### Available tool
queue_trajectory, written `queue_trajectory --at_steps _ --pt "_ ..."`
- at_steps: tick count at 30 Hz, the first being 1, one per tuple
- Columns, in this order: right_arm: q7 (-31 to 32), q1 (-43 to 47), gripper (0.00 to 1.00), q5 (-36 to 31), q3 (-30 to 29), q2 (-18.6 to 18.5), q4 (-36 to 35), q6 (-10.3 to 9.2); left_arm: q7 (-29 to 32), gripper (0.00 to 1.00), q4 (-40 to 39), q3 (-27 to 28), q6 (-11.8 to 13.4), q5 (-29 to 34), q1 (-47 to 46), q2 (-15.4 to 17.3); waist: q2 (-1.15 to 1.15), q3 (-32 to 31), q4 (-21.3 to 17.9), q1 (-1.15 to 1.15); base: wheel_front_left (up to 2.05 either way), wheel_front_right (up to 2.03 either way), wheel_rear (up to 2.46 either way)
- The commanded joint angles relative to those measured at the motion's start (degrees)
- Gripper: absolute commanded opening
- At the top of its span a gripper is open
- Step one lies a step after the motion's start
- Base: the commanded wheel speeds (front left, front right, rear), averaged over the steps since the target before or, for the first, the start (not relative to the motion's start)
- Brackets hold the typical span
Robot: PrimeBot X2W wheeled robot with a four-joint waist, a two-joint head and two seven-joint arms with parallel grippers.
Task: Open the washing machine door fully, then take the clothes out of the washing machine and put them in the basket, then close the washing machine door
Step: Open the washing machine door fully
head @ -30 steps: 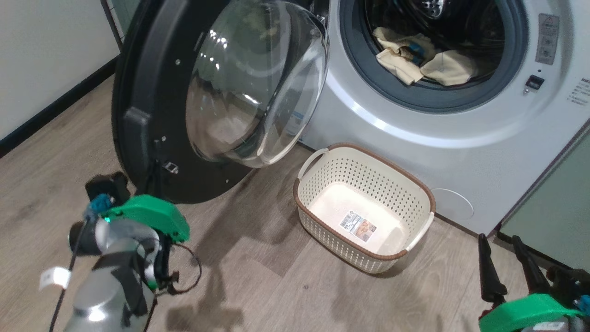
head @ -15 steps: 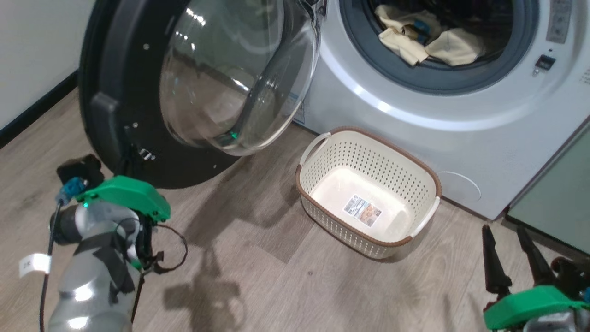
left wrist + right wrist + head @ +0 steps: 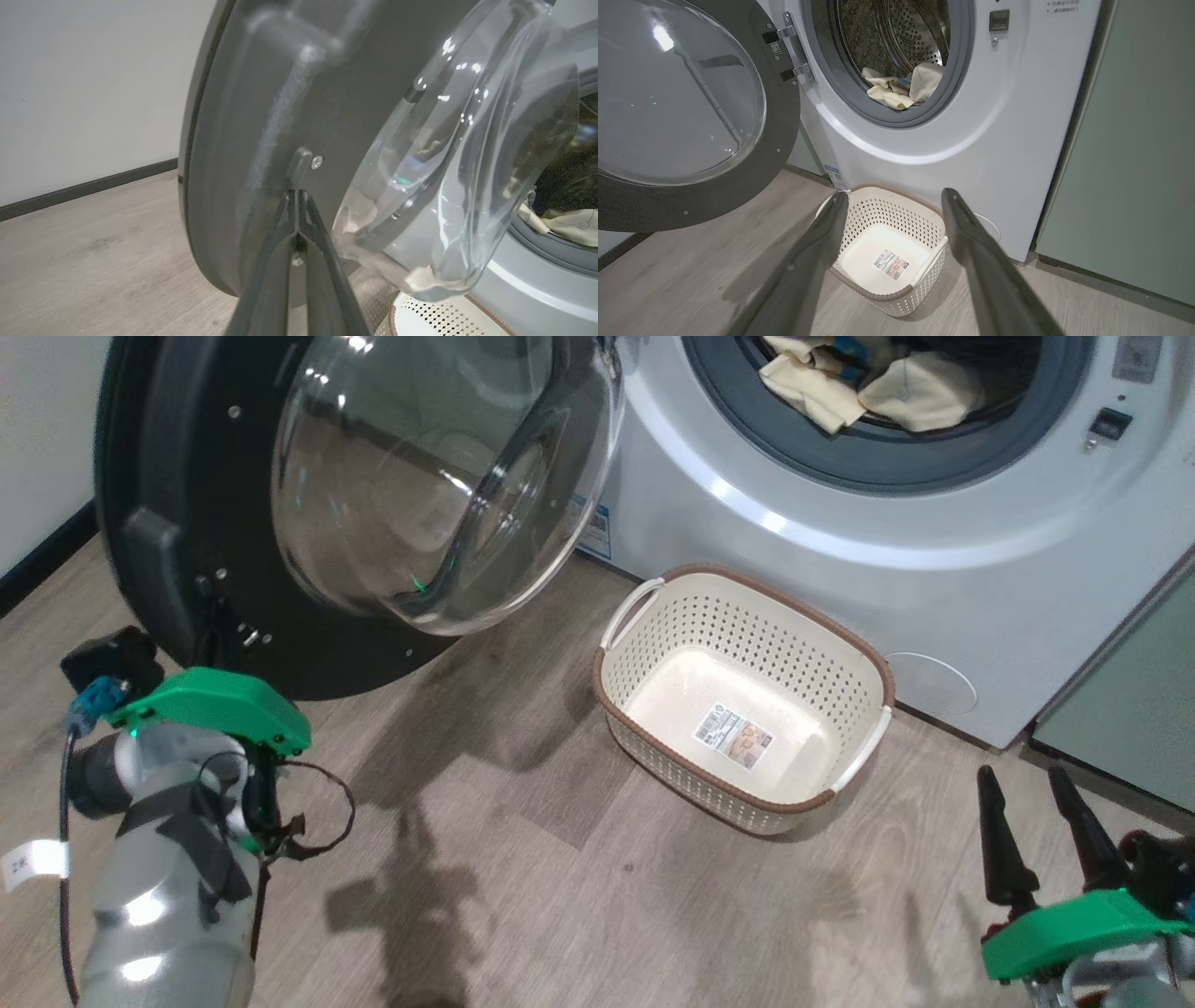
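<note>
Held left gripper (image 3: 296,198) pinched shut, tips against inner black face of washing machine door (image 3: 168,476) at 10 o'clock, probably for pushing it wider; contact blurry. Parked right gripper (image 3: 1019,773) spread, empty, at 5 o'clock, ready for reaching. Found clothes (image 3: 896,392) inside washing machine (image 3: 700,523) at 1 o'clock; basket (image 3: 738,625) empty just below, for short drop.
</note>
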Motion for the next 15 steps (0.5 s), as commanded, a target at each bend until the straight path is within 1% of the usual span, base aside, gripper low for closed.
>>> queue_trajectory --at_steps 1,5,9,12,15 --pt "-0.55 -2.97 1.00 0.02 1.30 -1.27 -1.53 0.00 -0.60 0.00 -1.45 2.91 -0.30 1.03 -2.76 2.18 0.00 0.11 -0.54 0.00 0.00 0.00 0.00" --pt "-0.55 -3.22 1.00 0.19 1.30 -0.94 -1.46 0.00 -0.60 0.00 -2.10 4.14 -0.94 2.77 -2.48 1.41 0.00 -0.32 -1.47 0.00 0.00 0.00 0.00" --pt "-0.55 -2.71 1.00 0.36 1.13 -0.27 -1.30 0.00 -0.60 0.00 -4.52 4.97 -1.73 4.84 -0.89 0.65 0.00 -1.67 -2.51 0.00 0.00 0.00 0.00" --pt "-0.55 -1.82 1.00 0.44 0.84 0.39 -1.21 0.00 -0.60 0.00 -7.21 5.13 -2.72 6.24 0.83 -0.40 0.00 -3.27 -3.30 0.00 0.00 0.00 0.00" --pt "-0.55 -0.98 1.00 0.54 0.89 1.13 -1.18 0.00 -0.60 0.00 -8.77 5.16 -4.56 7.19 2.53 -0.66 0.00 -5.00 -4.60 0.00 0.00 0.00 0.00"
